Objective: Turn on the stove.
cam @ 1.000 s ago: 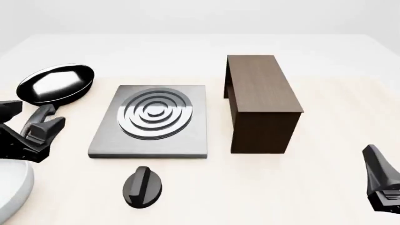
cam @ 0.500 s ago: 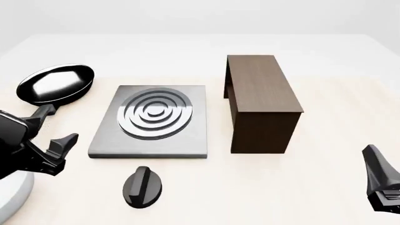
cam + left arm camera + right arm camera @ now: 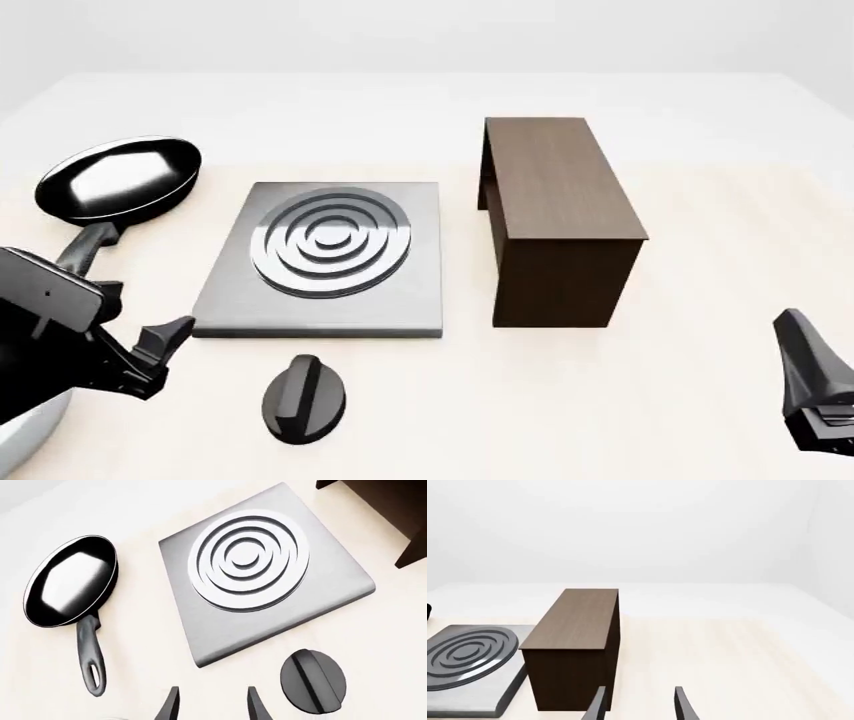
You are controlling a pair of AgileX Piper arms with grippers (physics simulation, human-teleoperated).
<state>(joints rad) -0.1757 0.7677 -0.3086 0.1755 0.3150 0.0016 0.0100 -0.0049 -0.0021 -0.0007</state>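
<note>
Table (image 3: pixel 694 120) with a dark wooden cabinet (image 3: pixel 561 215) right of centre. The stove (image 3: pixel 324 258), a silver slab with burner rings, lies just left of it; a black frying pan (image 3: pixel 120 180) sits farther left. The stove's knob (image 3: pixel 304 398) rests apart, in front of the slab's near edge. The left gripper (image 3: pixel 160 350) (fingers parted, empty) has advanced rightward toward the knob. The right gripper (image 3: pixel 637 705) is unmoved, fingers likewise apart.

Perhaps simulated kitchen: stove (image 3: pixel 320 260), pan (image 3: pixel 120 180).
</note>
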